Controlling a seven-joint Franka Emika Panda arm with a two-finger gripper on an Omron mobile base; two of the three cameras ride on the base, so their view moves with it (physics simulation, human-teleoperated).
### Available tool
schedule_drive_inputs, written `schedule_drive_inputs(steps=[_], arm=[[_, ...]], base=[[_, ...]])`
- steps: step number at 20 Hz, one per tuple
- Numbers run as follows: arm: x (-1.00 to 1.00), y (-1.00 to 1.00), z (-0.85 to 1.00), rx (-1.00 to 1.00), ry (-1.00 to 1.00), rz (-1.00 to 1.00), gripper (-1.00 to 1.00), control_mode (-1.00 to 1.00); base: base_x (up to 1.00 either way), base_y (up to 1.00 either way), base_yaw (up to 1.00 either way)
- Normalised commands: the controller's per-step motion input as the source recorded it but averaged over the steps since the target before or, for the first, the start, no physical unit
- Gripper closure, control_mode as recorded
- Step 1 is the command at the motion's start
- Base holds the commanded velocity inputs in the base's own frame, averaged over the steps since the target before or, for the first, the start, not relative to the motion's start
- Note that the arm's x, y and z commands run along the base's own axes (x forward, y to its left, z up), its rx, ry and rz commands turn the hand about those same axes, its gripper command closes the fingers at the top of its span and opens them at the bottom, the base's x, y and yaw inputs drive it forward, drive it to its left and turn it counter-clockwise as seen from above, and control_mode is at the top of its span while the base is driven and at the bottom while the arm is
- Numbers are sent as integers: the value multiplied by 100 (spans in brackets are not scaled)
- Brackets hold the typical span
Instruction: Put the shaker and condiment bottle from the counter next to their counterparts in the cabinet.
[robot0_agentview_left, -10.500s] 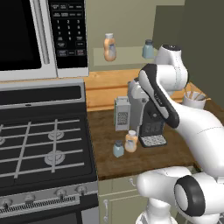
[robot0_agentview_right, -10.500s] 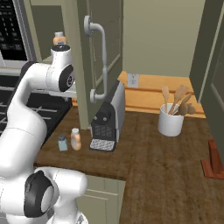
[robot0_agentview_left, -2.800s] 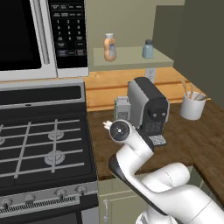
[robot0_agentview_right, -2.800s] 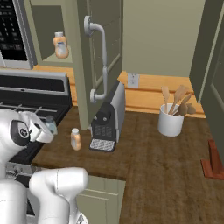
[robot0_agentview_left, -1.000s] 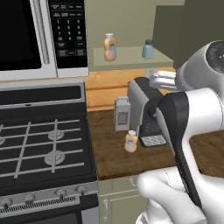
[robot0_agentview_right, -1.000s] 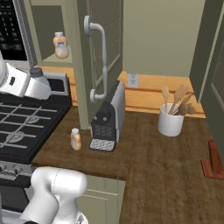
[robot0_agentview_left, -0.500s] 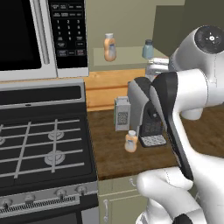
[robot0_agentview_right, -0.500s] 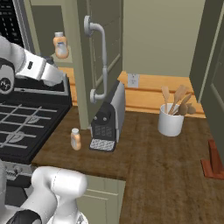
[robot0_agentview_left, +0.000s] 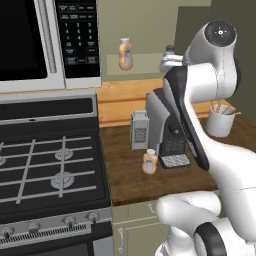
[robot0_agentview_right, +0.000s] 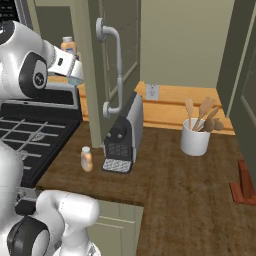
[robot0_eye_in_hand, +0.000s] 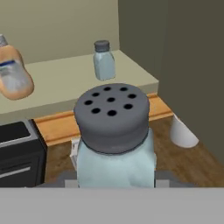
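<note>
gripper: pinching the shaker around mid-body, raised near cabinet shelf height, short of the shelf
shelf: twin shaker upright near the shelf's outer end; twin bottle well apart from it
condiment bottle: on the counter, just beside the coffee machine, not yet moved
risk 1: held shaker comes in low and clips the shelf lip
risk 2: set down too close, it knocks over the twin shaker
risk 3: arm elbow swings near the cabinet door on the reach in
risk 4: mid-body pinch, so the shaker may tilt on release
</note>
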Motion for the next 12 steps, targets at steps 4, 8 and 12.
schedule_drive_inputs(steps=[4, 8, 12], arm=[[95, -1, 0, 0, 0, 3, 100, -100], [92, -12, 1, 0, 0, 3, 100, -100], [88, 0, 0, 0, 0, 0, 100, -100]], base=[[0, 0, 0], [0, 0, 0], [0, 0, 0]])
